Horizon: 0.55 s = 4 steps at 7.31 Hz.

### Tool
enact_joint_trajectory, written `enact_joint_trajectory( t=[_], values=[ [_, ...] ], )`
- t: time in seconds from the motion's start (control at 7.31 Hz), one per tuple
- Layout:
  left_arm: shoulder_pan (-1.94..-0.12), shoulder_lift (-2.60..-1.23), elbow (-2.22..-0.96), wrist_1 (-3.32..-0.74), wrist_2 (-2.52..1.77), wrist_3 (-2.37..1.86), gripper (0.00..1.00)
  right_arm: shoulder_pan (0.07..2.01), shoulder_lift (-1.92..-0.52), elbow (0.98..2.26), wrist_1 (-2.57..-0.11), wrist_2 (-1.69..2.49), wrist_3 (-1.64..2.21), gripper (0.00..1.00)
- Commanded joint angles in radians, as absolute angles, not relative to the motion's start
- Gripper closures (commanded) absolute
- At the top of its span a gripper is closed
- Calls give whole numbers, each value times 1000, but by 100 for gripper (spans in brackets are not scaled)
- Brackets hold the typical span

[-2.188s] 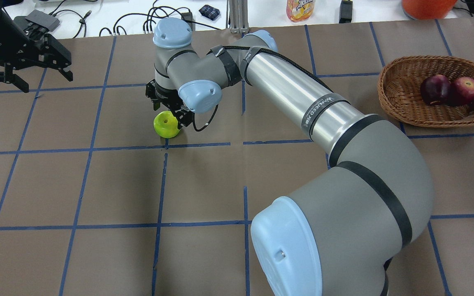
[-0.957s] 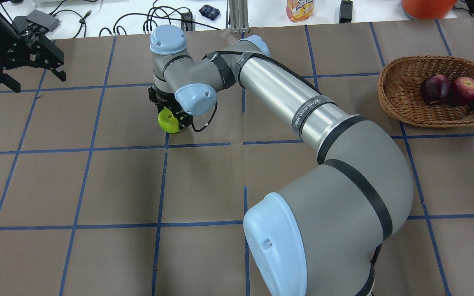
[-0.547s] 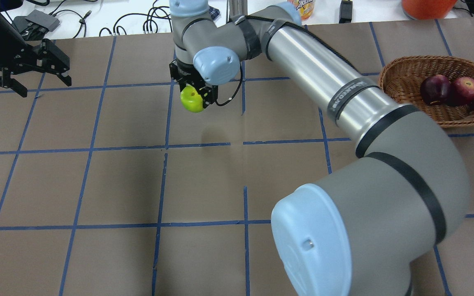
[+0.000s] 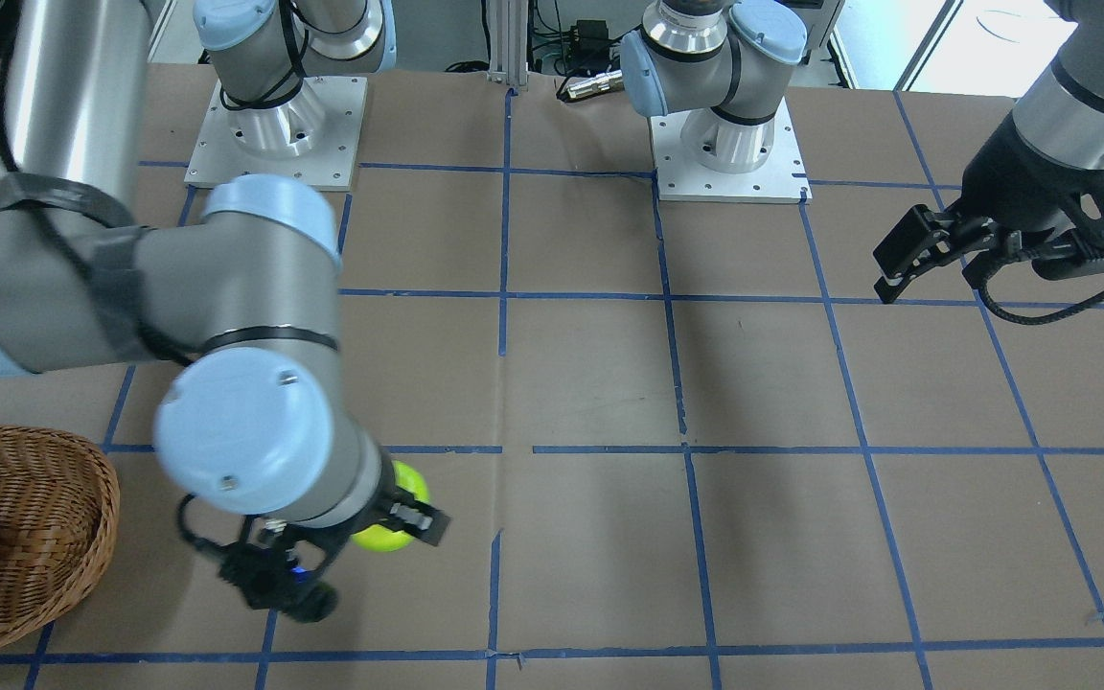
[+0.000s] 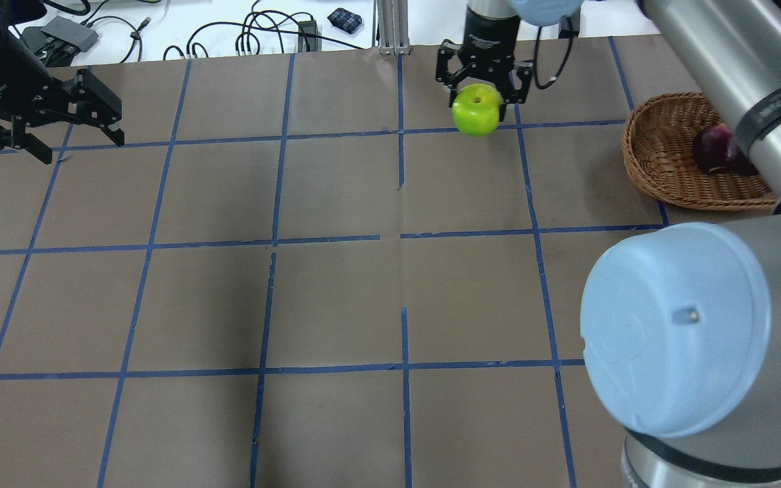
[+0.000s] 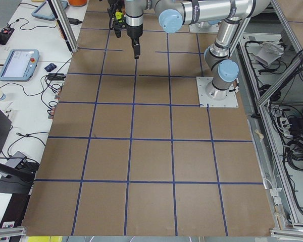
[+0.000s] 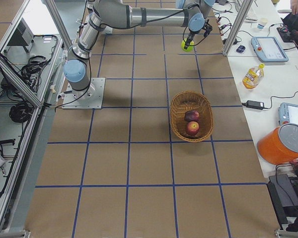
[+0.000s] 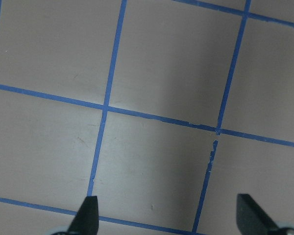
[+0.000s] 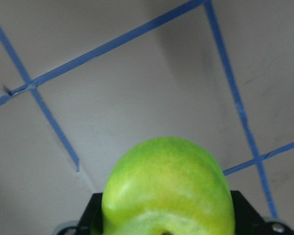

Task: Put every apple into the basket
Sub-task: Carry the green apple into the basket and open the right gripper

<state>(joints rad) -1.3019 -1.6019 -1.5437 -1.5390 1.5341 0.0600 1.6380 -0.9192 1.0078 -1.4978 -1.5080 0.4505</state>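
My right claw (image 5: 480,91) is clenched on the green apple (image 5: 476,112), one finger at each side. It holds the apple off the table (image 5: 336,298) at about 1 o'clock in the overhead view. The basket (image 5: 641,163) lies near, at 4 o'clock from the apple, not under it. My left claw (image 5: 83,150) hangs spread and empty at 10 o'clock.

The risk, I judge, is the skin. It is round and smooth and I hold it at only two places, so a fast swing could let it twist out and roll across the table. If I let go too soon, it lands short of the rim. If I let go from too high, it could strike the maroon apple (image 5: 710,150) and bounce out.

In the overhead view my own forearm (image 5: 736,61) covers half the basket, so only the maroon apple shows. The right side view shows the red apple (image 7: 192,128) too, touching it at 6 o'clock. My right wrist camera shows the apple over bare table, no basket.
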Motion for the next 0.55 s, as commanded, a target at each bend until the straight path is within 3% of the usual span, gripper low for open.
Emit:
enact_joint_trajectory(
  t=[0.0, 0.41],
  values=[
    [-1394, -1621, -1558, -1551, 1491, 52, 0, 1426, -931, 1014, -1465, -1555, 112, 100],
    [-1624, -1611, -1591, -1523, 1523, -73, 0, 1225, -930, 1070, -1486, -1586, -255, 100]
  ],
)
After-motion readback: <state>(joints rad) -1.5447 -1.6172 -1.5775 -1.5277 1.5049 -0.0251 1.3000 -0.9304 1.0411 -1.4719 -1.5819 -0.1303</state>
